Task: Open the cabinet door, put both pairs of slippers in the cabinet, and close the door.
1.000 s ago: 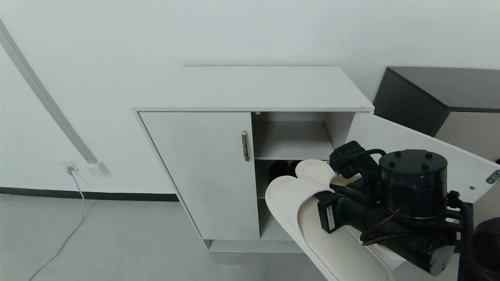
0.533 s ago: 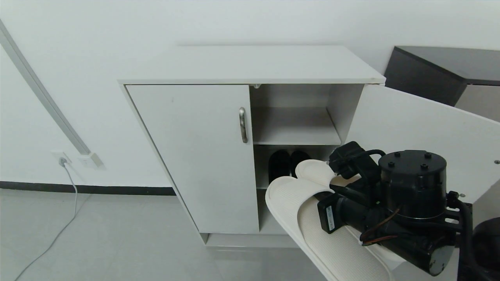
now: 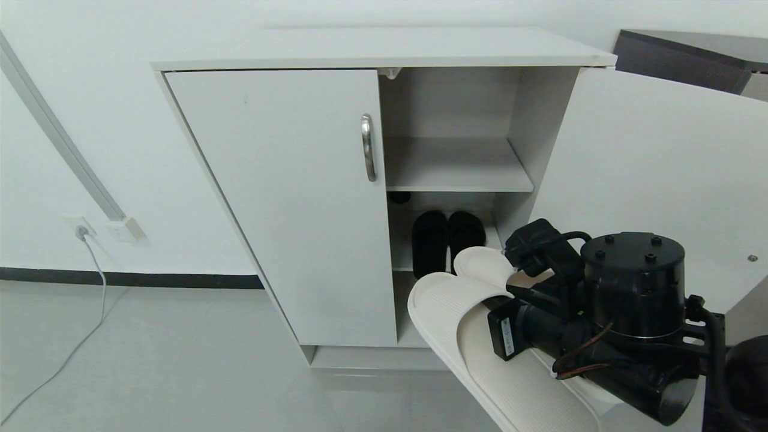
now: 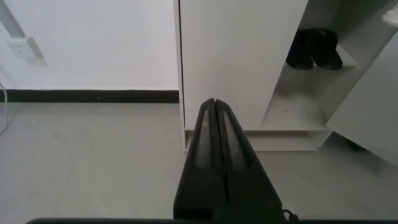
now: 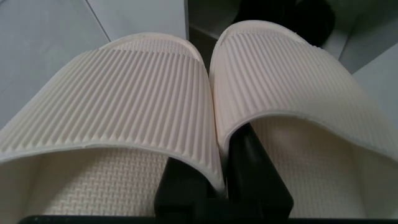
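The white cabinet (image 3: 384,48) has its right door (image 3: 648,180) swung open and its left door (image 3: 288,198) closed. A black pair of slippers (image 3: 447,240) lies on the middle shelf, also seen as the black slippers (image 4: 314,48) in the left wrist view. My right gripper (image 5: 225,171) is shut on the inner edges of a cream ribbed pair of slippers (image 5: 205,106). It holds that cream pair (image 3: 456,306) toes forward, just in front of the open compartment. My left gripper (image 4: 214,109) is shut on nothing, low over the floor and facing the cabinet.
The upper shelf (image 3: 456,165) is bare, and the bottom compartment (image 3: 408,336) shows below the black pair. A dark piece of furniture (image 3: 690,54) stands right of the cabinet. A wall socket with a cable (image 3: 81,230) is at the left, above grey floor (image 3: 150,372).
The head camera has sunk and drawn closer, so the cabinet now shows higher and larger and more of the black pair shows. The right arm with the cream slippers keeps its place in the picture.
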Controlling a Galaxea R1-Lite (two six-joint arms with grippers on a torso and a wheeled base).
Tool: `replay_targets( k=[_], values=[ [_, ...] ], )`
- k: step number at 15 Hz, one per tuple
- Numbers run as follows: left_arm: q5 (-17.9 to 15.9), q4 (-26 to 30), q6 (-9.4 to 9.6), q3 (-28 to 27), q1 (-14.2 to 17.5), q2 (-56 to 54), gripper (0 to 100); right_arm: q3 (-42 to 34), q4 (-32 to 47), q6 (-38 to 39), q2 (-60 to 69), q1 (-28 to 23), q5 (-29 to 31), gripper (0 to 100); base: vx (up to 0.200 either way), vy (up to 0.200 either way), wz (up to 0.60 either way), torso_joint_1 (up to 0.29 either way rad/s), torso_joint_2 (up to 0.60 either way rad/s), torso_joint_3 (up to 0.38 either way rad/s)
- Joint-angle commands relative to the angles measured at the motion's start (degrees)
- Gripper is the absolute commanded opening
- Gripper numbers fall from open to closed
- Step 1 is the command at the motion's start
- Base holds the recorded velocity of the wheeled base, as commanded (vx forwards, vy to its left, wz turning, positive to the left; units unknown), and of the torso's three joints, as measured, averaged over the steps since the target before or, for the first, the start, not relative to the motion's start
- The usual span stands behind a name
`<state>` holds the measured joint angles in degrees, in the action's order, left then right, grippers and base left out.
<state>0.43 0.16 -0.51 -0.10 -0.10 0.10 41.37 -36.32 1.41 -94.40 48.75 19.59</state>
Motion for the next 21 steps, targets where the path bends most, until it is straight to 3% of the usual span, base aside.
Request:
replay_targets(
  k=[1,4,11,15,21],
  values=[
    [0.0,0.0,-0.02,0.0,0.0,0.1,0,-0.2,0.0,0.0,-0.1,0.0,0.0,0,0.000,0.000,0.00,-0.022,0.44,0.403],
    [0.0,0.0,0.07,0.0,0.0,0.1,0,-0.2,0.0,0.0,0.0,-0.1,0.0,0,0.000,0.000,0.00,-0.007,0.28,0.271],
    [0.0,0.0,0.07,0.0,0.0,0.1,0,-0.2,-3.7,-0.3,-2.1,-0.1,0.9,0,0.000,0.000,0.00,0.001,0.02,0.019],
    [-0.1,0.0,0.16,0.0,0.0,0.1,0,11.3,-4.7,0.9,-11.7,0.0,18.6,0,0.000,0.000,0.00,0.000,0.00,0.000],
    [-0.3,0.0,0.16,0.0,0.0,0.1,0,20.9,-0.9,1.9,-13.8,2.9,26.6,0,0.000,0.000,0.00,0.000,0.00,0.000]
  ],
)
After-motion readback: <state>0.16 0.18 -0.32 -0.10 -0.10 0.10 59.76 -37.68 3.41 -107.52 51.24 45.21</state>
